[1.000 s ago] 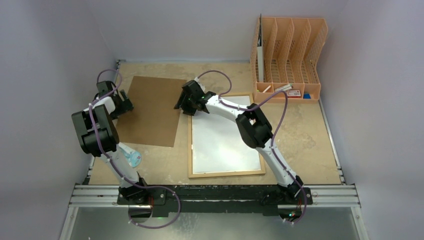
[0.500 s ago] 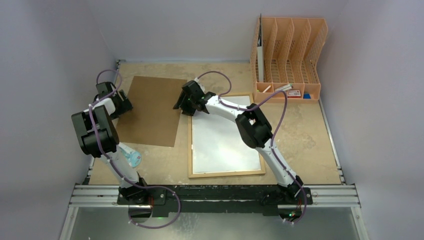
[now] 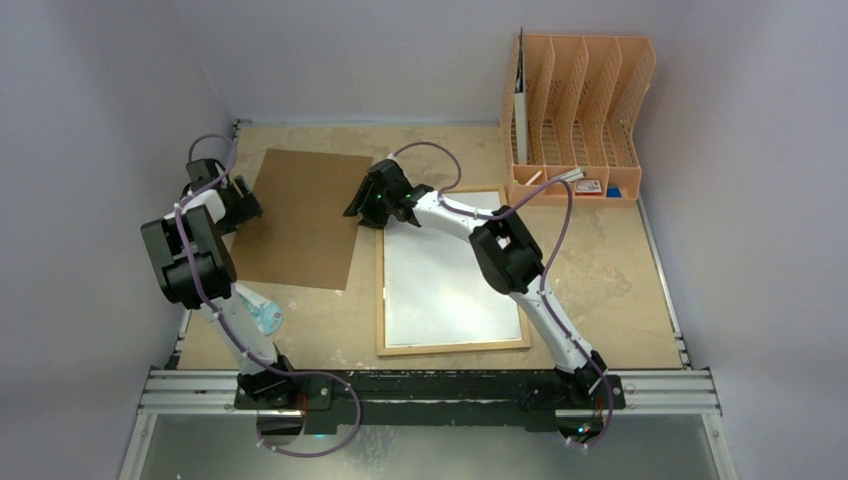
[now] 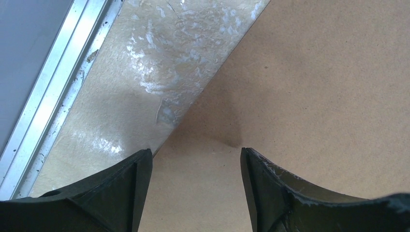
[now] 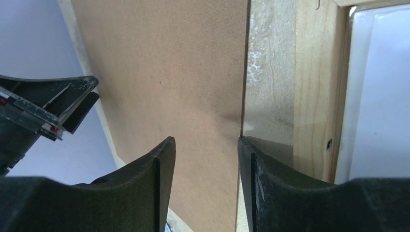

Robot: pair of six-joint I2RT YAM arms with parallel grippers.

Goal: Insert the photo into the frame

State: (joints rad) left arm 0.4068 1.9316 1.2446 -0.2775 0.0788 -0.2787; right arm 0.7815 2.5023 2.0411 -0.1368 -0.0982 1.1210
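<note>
The frame (image 3: 381,300) is lying flat on the desk (image 3: 620,270) in the lower centre of the top view, white inside facing up, with the brown backing board (image 3: 305,220) lying separately just to its left. The right tool (image 5: 206,142) is down at the backing board's right edge beside the frame's upper left corner, its jaws standing fairly wide and gripping nothing, while the left tool (image 4: 196,154) is hanging over the backing board's left edge, jaws wide apart and holding nothing. An orange file organiser (image 3: 580,100) is standing at the upper right of the desk
</note>
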